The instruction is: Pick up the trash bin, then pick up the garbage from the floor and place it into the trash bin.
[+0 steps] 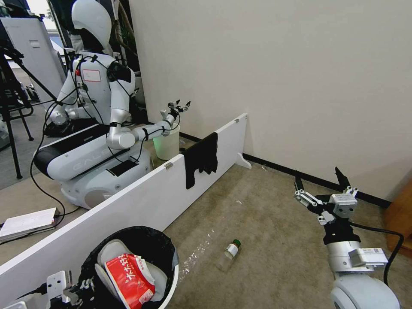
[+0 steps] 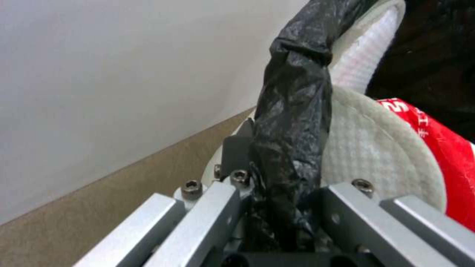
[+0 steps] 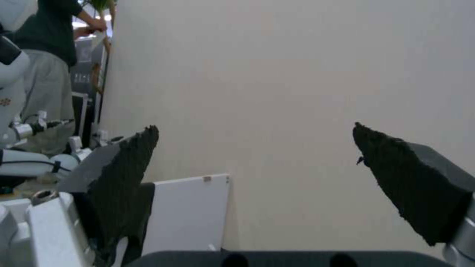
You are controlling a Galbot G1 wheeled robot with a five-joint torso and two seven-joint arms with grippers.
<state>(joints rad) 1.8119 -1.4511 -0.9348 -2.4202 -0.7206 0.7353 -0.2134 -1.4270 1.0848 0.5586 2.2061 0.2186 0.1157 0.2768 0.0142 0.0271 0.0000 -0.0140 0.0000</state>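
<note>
Bottle [image 1: 228,254] with a green cap lies on the carpet, on its side, between the two arms. Its long axis runs from the cap, at the far end, back toward the robot and slightly to the left. It is the one piece of garbage seen on the floor; a few clear scraps glint beside it.

Right gripper [image 1: 321,186] hangs raised above the floor, fingers spread wide and holding nothing; the right wrist view confirms the dark pads well apart and aimed at the wall. The bottle lies below this gripper, to its left and nearer the robot. Judgement: the right arm is the free one and the better placed; it would have to descend, swing left and turn so the jaws straddle the bottle across its narrow width.

Left gripper [image 2: 282,207] is clamped on the black-bagged rim of the trash bin [image 1: 171,285], held at the lower left of the head view. Inside sit a red snack packet [image 1: 130,274] and white slippers [image 1: 112,251].
</note>
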